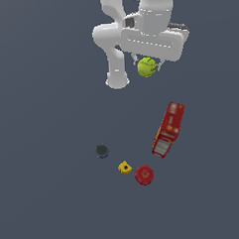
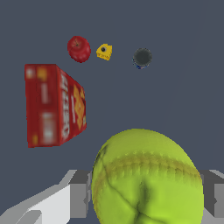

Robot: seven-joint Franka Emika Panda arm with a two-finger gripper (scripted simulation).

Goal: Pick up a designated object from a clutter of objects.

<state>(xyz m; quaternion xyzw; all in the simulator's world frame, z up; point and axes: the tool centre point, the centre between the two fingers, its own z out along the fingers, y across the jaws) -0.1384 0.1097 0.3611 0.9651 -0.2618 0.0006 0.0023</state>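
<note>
The yellow-green ball (image 1: 146,67) hangs under the white arm's hand, high above the floor near the arm's base. My gripper (image 1: 147,65) is shut on it, with a finger on each side. In the wrist view the ball (image 2: 146,177) fills the near part of the picture between the two grey fingers (image 2: 78,194). The other clutter lies on the floor below: a long red box (image 1: 168,129), a dark round disc (image 1: 102,150), a yellow angular block (image 1: 125,167) and a red apple (image 1: 144,175).
The arm's white base (image 1: 117,81) stands on the dark grey floor to the exterior view's left of the held ball. The wrist view shows the red box (image 2: 52,104), red apple (image 2: 78,48), yellow block (image 2: 104,51) and dark disc (image 2: 142,57).
</note>
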